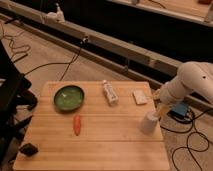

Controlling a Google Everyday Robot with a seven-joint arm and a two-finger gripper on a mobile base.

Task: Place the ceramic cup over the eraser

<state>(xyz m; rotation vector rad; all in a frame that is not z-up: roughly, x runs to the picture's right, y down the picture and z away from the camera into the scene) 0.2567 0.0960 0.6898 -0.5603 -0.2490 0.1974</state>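
Locate the gripper (pixel 159 111) at the right edge of the wooden table (pixel 100 145), just beside the upper right side of the ceramic cup (pixel 148 123). Its fingers stand spread wide and appear to hold nothing, though contact with the cup is unclear. The cup stands on the table near that right edge. You will find the eraser (pixel 29 149) at the left edge near the front corner, well apart from the cup.
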